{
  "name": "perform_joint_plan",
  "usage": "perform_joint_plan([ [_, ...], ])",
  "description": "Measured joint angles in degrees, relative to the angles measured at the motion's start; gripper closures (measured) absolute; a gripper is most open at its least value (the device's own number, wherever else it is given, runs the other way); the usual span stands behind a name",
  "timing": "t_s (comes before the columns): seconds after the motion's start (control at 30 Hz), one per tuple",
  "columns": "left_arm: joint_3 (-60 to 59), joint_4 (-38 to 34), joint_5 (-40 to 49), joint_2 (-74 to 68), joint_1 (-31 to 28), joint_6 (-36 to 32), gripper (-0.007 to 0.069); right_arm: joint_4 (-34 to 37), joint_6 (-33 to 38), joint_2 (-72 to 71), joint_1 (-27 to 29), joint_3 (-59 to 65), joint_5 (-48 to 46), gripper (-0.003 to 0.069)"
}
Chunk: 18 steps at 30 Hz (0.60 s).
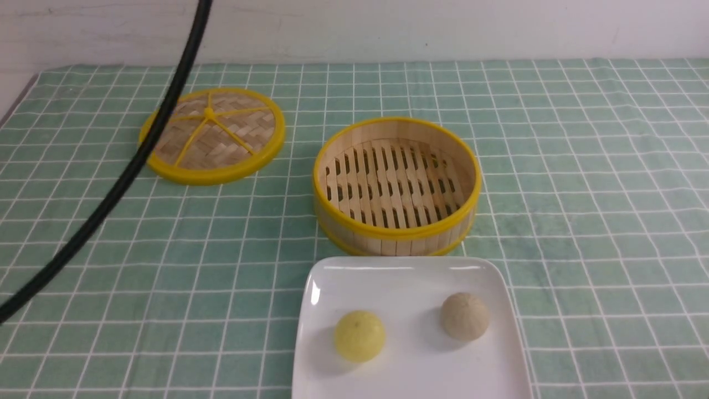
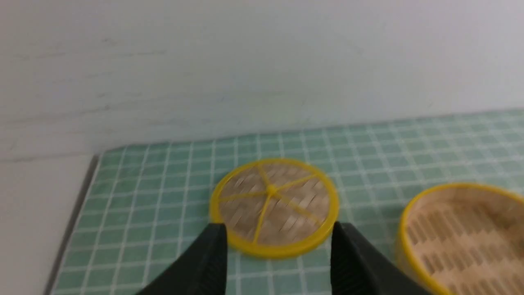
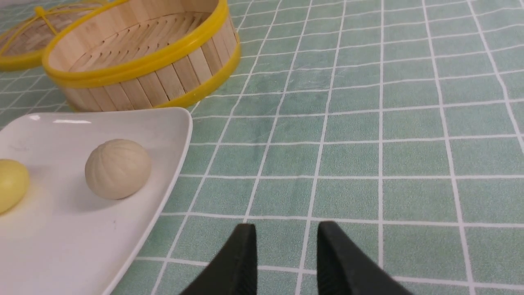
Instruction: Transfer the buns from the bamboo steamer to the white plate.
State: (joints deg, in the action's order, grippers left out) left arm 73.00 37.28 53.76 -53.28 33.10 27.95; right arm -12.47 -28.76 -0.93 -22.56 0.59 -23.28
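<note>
Two buns lie on the white plate [image 1: 410,277] at the front: a pale yellow bun [image 1: 359,336] on its left and a beige bun [image 1: 465,316] on its right. Behind the plate stands the bamboo steamer [image 1: 396,233], nothing inside it. In the right wrist view the beige bun [image 3: 118,168] and the edge of the yellow bun [image 3: 12,184] rest on the plate [image 3: 163,123], the steamer [image 3: 163,78] behind. My right gripper [image 3: 286,231] hovers over the cloth beside the plate, open and holding nothing. My left gripper [image 2: 278,233] is open and holds nothing, with the steamer [image 2: 413,246] to one side.
The flat woven lid [image 1: 212,134] lies on the green checked cloth [image 1: 581,194] at the back left; it also shows in the left wrist view as the lid [image 2: 273,207]. A black cable [image 1: 138,160] crosses the left of the front view. A white wall [image 1: 388,27] bounds the back.
</note>
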Motion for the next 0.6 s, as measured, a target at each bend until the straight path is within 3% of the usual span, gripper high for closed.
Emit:
perform_joint_plan([
  [0.13, -7.21, -1.23, 0.38, 0.89, -4.44, -0.4, 0.0257, -0.05, 0.0, 0.0, 0.0, 0.0, -0.02, 0.0426],
  [0.33, -30.76, -8.22, -19.2, 8.85, -16.58, -0.18, 0.0257, -0.11, 0.0, 0.0, 0.0, 0.0, -0.07, 0.0426],
  [0.43, -45.37, -11.06, -31.72, 15.58, -25.8, -0.18, 0.0257, -0.05, 0.0, 0.0, 0.0, 0.0, -0.07, 0.0426],
  [0.6, -59.5, -15.43, -37.06, 24.54, -35.33, -0.18, 0.0257, -0.05, 0.0, 0.0, 0.0, 0.0, -0.07, 0.0426],
])
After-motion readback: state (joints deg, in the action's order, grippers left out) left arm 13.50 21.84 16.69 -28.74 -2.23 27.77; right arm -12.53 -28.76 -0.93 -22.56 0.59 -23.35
